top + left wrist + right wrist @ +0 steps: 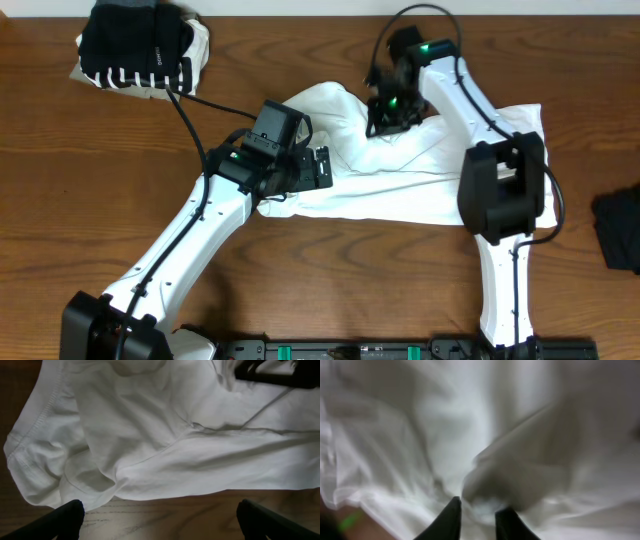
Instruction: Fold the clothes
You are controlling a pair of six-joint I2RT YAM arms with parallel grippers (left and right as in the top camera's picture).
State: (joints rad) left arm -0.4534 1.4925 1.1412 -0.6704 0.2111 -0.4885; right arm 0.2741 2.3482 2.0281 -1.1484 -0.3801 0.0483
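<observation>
A large white T-shirt (400, 185) lies crumpled across the middle of the wooden table. My left gripper (322, 168) hovers at its left hem, open wide. In the left wrist view its two fingertips frame bare wood, and nothing lies between them (160, 512). The T-shirt (175, 435) fills that view above them. My right gripper (388, 118) points down into the shirt's upper middle. The right wrist view is blurred, and the gripper's (480, 512) fingers stand a little apart over a bump of the white T-shirt (420, 435).
A pile of folded clothes (140, 45), black, striped and beige, sits at the table's far left corner. A black garment (620, 230) lies at the right edge. The left arm's cable runs up along the arm and loops near that pile down to the wrist.
</observation>
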